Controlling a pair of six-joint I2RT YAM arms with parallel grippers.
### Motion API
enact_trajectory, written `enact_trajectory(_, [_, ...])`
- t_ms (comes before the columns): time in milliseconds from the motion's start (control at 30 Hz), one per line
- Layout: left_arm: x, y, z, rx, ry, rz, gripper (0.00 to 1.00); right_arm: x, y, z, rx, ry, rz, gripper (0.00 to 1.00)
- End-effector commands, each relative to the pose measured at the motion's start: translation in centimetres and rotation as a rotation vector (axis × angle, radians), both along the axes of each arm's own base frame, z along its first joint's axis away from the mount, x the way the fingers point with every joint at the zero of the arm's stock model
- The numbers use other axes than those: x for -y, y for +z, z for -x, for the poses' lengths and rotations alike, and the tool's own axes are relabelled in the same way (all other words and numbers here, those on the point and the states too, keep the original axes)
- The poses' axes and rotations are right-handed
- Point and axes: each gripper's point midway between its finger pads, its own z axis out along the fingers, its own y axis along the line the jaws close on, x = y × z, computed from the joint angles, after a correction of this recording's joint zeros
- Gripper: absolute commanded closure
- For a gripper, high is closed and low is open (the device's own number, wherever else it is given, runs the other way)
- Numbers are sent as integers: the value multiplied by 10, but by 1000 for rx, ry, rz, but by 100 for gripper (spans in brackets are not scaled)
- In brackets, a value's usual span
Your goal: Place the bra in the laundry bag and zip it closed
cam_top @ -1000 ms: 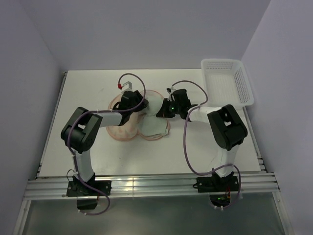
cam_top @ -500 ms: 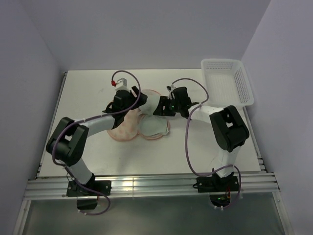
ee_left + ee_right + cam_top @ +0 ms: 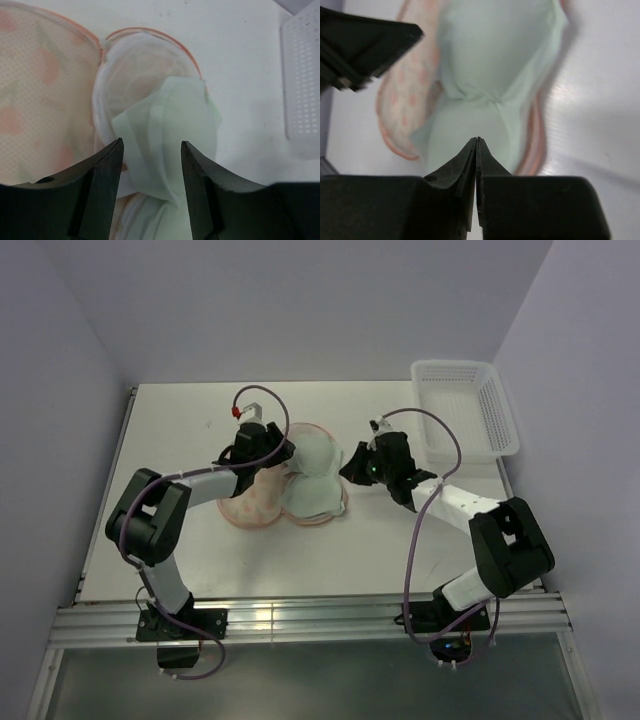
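From above, the laundry bag (image 3: 262, 502) lies open on the bench (image 3: 180, 430), with the bra (image 3: 318, 472) spread over the half nearer the right tool (image 3: 349, 471). The left tool (image 3: 282, 453) sits over the bag's far rim, above the bra's edge. The right tool is just beside the bra. A white basket (image 3: 466, 408) stands behind the right tool.

In the left wrist view, the left tool (image 3: 151, 150) is spread wide, gripping nothing; the bra (image 3: 167, 135) lies between and ahead of its fingers (image 3: 100, 185), on the bag's (image 3: 40, 95) white mesh cup.

In the right wrist view, the right tool (image 3: 477, 142) is pressed closed, empty, its tips just short of the bra (image 3: 495, 55).
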Motion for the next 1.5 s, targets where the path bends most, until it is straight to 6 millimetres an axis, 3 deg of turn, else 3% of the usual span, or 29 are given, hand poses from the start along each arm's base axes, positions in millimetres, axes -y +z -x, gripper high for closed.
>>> enact_trajectory(0, [13,23,-19,70,-60,34,45,27,-24,4,-24,-124,66,92])
enact_trajectory(67, [18,18,-24,59,-72,33,47,31,-38,7,-51,-129,91,77])
enact_trajectory(167, [20,13,-28,50,-73,35,58,18,-46,10,-71,-62,69,71])
enact_trajectory(400, [16,-1,-36,25,-45,-7,75,1,-57,15,-116,0,60,72])
enact_trajectory(467, [16,-4,-39,25,-38,-20,76,-2,-58,19,-125,18,54,77])
enact_trajectory(600, [12,-4,-42,32,-20,-33,94,-13,-57,24,-129,54,48,78])
enact_trajectory(700, [14,4,-40,47,-27,-21,100,-18,-56,24,-132,66,37,79])
enact_trajectory(833, [9,7,-36,52,-17,-17,100,-25,-61,23,-154,82,24,79])
enact_trajectory(967, [3,29,-28,97,3,20,100,-40,-51,17,-140,111,12,79])
enact_trajectory(1033, [0,31,-23,94,9,20,95,-35,-49,11,-119,73,35,78])
enact_trajectory(1100, [0,39,-17,101,-2,35,84,-28,-40,4,-84,54,64,75])
enact_trajectory(1133, [-3,35,-10,86,0,42,82,-22,-41,4,-95,41,93,68])
enact_trajectory(1167, [-4,49,-5,111,-1,65,79,-16,-33,-3,-69,14,106,65])
enact_trajectory(1233, [-7,51,10,107,-14,84,76,-7,-28,-6,-52,-6,129,55])
enact_trajectory(1267, [-7,67,17,134,-23,103,69,-4,-22,-10,-35,-22,128,53])
enact_trajectory(1467, [-4,47,67,19,-104,109,57,5,-10,-53,-15,-81,96,53])
